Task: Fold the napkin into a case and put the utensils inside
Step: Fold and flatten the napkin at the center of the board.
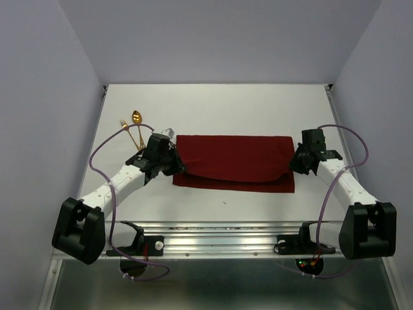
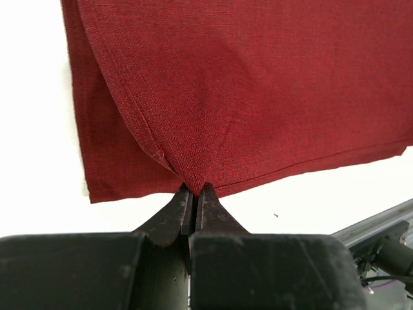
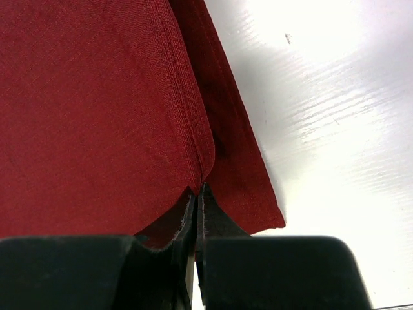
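Note:
The dark red napkin (image 1: 235,161) lies across the middle of the white table, its upper layer folded over a lower layer that sticks out along the near edge. My left gripper (image 1: 175,158) is shut on the top layer's left corner; in the left wrist view the napkin (image 2: 245,90) rises in a peak from my pinched left gripper (image 2: 194,187). My right gripper (image 1: 295,163) is shut on the right corner, and its wrist view shows the napkin (image 3: 97,110) hem clamped in the right gripper (image 3: 198,190). A gold spoon (image 1: 137,119) and gold fork (image 1: 125,126) lie at the far left.
A metal rail (image 1: 226,236) runs along the near table edge between the arm bases. Purple cables loop from both arms. Grey walls close in the table on three sides.

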Action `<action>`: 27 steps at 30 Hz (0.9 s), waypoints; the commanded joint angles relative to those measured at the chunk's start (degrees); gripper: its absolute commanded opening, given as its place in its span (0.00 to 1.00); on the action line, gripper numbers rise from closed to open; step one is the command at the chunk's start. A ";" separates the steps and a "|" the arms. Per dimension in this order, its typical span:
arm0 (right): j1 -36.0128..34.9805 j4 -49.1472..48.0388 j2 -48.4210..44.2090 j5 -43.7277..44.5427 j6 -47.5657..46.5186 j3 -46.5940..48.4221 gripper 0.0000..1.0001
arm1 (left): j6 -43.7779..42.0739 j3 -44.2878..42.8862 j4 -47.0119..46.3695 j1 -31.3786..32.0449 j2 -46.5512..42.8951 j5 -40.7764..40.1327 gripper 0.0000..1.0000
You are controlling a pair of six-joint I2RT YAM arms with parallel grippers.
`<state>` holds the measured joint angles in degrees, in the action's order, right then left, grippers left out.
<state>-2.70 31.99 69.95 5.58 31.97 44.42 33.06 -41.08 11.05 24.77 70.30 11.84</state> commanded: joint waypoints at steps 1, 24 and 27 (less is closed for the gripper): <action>0.06 1.49 -2.97 -0.14 1.34 2.06 0.01 | -0.19 -3.64 1.95 0.19 -1.83 -2.95 0.00; 0.06 5.54 -6.67 0.13 8.20 -4.35 0.04 | 3.59 5.66 -2.34 0.63 -2.81 -1.29 0.00; 0.06 5.63 -6.41 1.18 8.38 -4.17 0.04 | 3.50 6.27 -2.79 0.71 -2.36 -1.11 0.00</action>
<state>-2.70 38.20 63.75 4.54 39.33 39.90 36.53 -35.59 11.35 25.15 67.81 10.46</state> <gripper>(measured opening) 0.044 0.058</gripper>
